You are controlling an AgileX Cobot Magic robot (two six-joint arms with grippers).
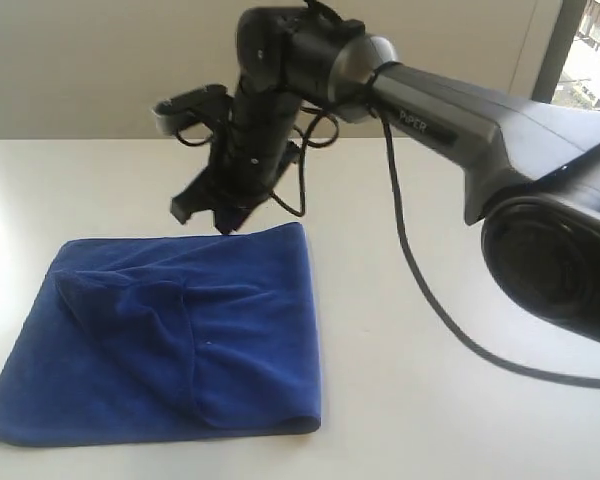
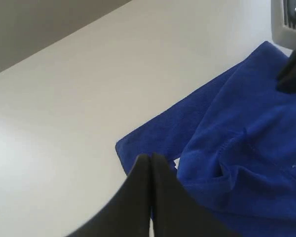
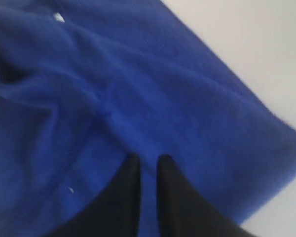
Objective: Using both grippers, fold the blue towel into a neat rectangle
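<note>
The blue towel lies on the white table, roughly folded, with a loose flap and creases across its top. My right gripper reaches across from the right and hangs above the towel's far edge. In the right wrist view its fingers stand a narrow gap apart with towel cloth below them. My left gripper is shut and empty above a corner of the towel; it is out of the exterior view.
The right arm's thick black body and its cable cross the right half of the table. A wall stands behind the table's far edge. Bare tabletop lies beside the towel's corner.
</note>
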